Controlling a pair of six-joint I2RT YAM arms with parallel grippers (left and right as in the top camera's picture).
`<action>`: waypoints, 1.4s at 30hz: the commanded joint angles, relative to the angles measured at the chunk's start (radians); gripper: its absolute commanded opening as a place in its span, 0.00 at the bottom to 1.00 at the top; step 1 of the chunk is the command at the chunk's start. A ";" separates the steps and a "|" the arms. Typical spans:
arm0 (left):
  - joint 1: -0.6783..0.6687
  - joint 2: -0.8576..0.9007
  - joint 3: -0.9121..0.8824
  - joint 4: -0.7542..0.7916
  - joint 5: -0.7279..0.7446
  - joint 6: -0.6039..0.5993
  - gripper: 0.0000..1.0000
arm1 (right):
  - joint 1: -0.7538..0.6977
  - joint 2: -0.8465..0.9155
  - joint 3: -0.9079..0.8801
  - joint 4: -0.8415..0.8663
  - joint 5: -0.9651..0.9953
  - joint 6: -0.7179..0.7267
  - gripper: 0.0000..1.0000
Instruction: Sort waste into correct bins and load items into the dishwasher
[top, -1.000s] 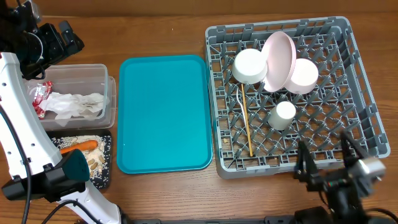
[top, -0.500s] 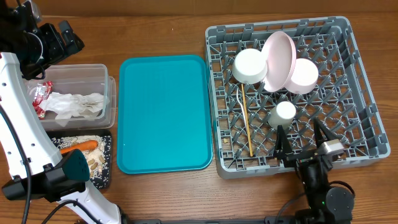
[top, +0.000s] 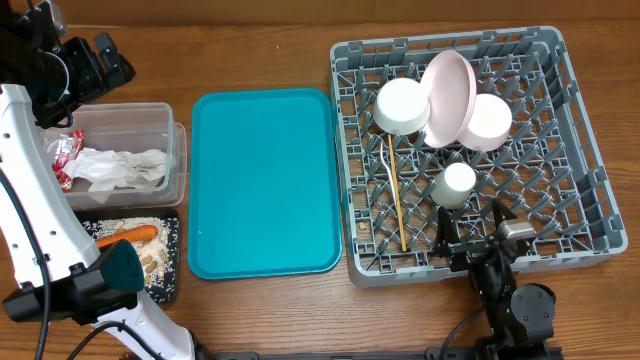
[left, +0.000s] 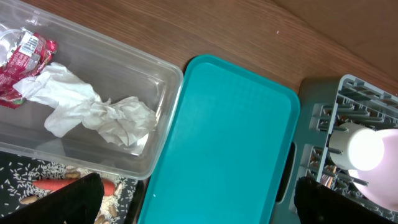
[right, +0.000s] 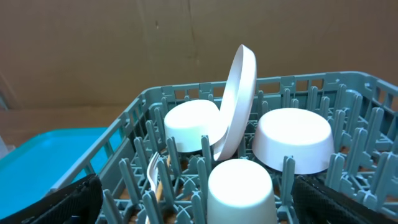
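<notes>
The grey dish rack (top: 586, 120) holds the pink plate (top: 447, 95) on edge between two whitish bowls (top: 402, 105) (top: 488, 122). It also holds an upturned white cup (top: 457, 185), the white fork (top: 388, 158) and the chopstick (top: 399, 205). My right gripper (top: 476, 232) is open and empty at the rack's front edge, just in front of the cup (right: 239, 186). My left gripper (top: 100, 58) is open and empty, high over the clear tub (top: 178, 150). The tub holds the red wrapper (left: 22, 59) and napkins (left: 93, 112). The black tray (top: 172, 268) holds the carrot (top: 128, 235) and rice (top: 140, 221).
An empty teal serving tray (top: 265, 180) lies between the tub and the rack. The left arm's white links (top: 30, 210) run down the left edge over part of the tub and black tray. A brown wall (right: 124, 50) stands behind the rack.
My right gripper has moved left and forward from the rack's front right corner to its front edge, by the cup. The left arm has not moved.
</notes>
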 joint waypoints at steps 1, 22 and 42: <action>-0.002 -0.005 0.007 0.000 0.011 -0.002 1.00 | -0.007 -0.011 -0.010 0.005 0.005 -0.100 1.00; -0.002 -0.005 0.007 0.000 0.011 -0.002 1.00 | -0.006 -0.011 -0.010 0.006 0.002 -0.144 1.00; -0.005 -0.210 0.007 0.000 0.011 -0.002 1.00 | -0.006 -0.011 -0.010 0.006 0.002 -0.144 1.00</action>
